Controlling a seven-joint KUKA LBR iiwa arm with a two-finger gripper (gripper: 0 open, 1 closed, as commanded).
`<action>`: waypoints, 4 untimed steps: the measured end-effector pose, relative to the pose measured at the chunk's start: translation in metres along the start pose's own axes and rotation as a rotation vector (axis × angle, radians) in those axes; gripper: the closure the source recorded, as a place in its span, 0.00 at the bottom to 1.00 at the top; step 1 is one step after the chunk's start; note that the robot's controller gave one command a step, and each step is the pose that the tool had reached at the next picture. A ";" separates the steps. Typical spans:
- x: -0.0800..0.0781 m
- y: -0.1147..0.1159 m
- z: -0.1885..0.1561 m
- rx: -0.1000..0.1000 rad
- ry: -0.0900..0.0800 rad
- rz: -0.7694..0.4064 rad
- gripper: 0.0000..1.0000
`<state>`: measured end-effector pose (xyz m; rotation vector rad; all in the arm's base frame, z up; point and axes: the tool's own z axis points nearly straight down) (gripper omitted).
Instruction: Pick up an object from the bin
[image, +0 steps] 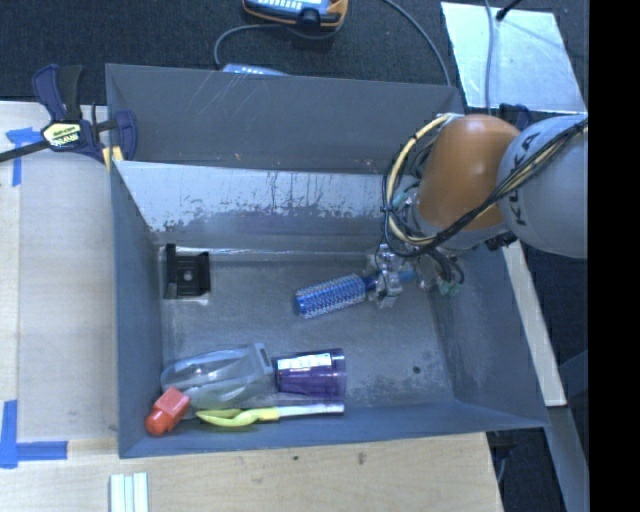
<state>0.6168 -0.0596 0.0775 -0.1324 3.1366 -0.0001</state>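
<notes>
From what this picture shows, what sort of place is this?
Probably a robotics lab's picking test station: a cabled robot arm reaches into a grey metal bin that holds unrelated loose things, such as a blue brush and a purple container.

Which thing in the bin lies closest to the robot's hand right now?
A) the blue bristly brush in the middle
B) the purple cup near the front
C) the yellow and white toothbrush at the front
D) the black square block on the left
A: the blue bristly brush lies in the middle of the bin, and its right end reaches the hand. The other things lie well off to the left and front.
</notes>
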 end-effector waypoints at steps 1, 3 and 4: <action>0.000 0.000 0.000 0.000 0.000 0.000 1.00; 0.009 -0.017 -0.105 -0.001 0.002 -0.009 1.00; 0.009 -0.023 -0.147 0.002 -0.006 -0.001 1.00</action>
